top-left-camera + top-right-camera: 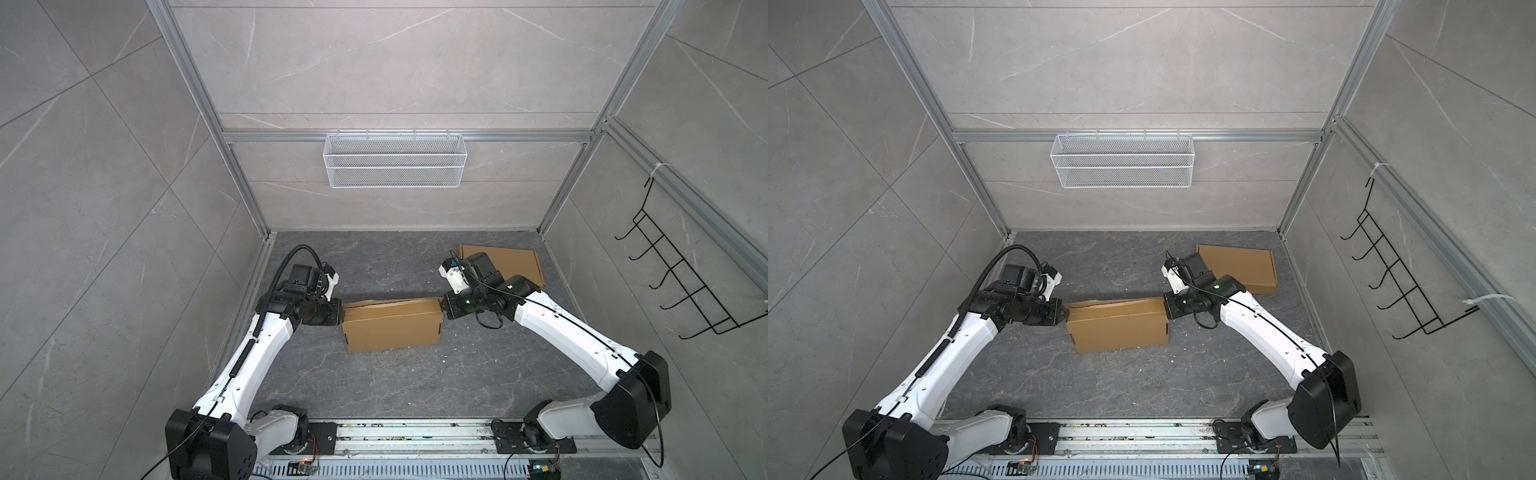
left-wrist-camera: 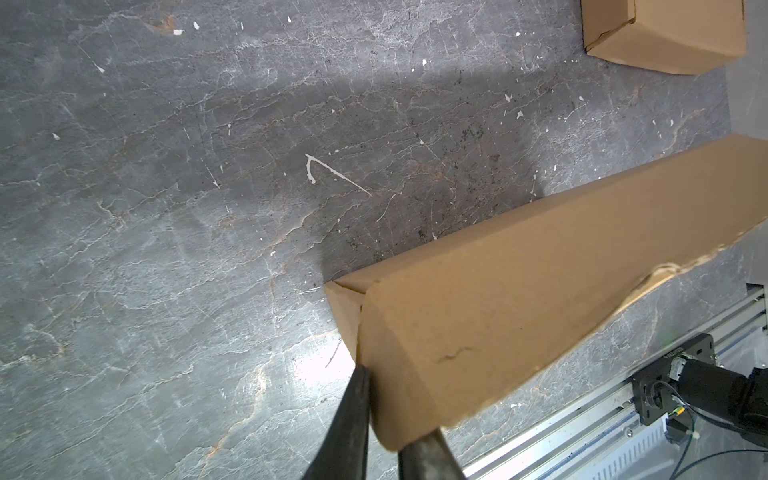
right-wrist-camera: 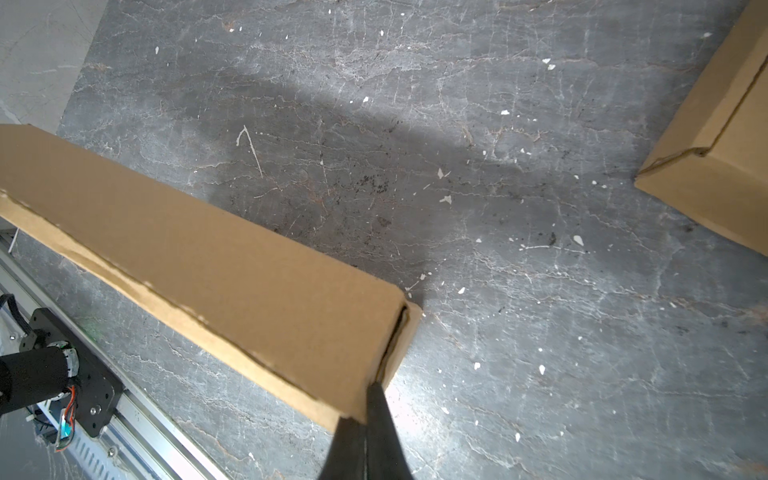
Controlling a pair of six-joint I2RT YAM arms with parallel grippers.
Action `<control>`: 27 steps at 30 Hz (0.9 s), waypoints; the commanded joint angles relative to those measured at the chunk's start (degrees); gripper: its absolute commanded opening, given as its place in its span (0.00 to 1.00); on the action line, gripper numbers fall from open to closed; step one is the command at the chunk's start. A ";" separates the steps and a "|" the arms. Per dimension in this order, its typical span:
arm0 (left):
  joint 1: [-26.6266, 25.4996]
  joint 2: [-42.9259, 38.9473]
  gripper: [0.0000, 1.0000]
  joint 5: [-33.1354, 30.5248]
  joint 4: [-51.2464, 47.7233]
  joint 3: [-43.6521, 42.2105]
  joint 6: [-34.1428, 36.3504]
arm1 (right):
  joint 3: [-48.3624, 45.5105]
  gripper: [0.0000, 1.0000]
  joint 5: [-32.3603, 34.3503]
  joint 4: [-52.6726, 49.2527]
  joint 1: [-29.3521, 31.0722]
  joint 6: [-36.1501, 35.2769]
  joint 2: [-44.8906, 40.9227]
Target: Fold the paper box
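Paper box (image 1: 390, 332) between two grippers
It lies in the middle of the table (image 1: 374, 386); the left gripper (image 2: 390, 405) pinches its left end; the right gripper (image 3: 372, 399) is closed, tip touching the right end.

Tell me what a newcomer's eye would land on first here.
The brown paper box mid-table, flanked by both arms: the left gripper clamps its left end flap, the right gripper, shut, meets its right end. Next, a flat second box at the back right, and the white wire basket on the rear wall.
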 commanded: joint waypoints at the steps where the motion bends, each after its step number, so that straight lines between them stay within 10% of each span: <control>1: 0.33 0.67 0.15 -1.83 -3.44 1.88 1.57 | -0.67 0.02 -1.15 -3.74 0.65 -0.64 0.95; 16: 0.23 0.81 0.14 -0.24 -3.52 0.42 1.79 | 1.40 0.29 -9.37 -0.55 -1.27 7.26 0.30; 27: 0.18 0.76 0.14 -0.30 -3.60 0.49 1.92 | 0.30 0.18 -7.50 -1.49 -1.51 4.88 2.74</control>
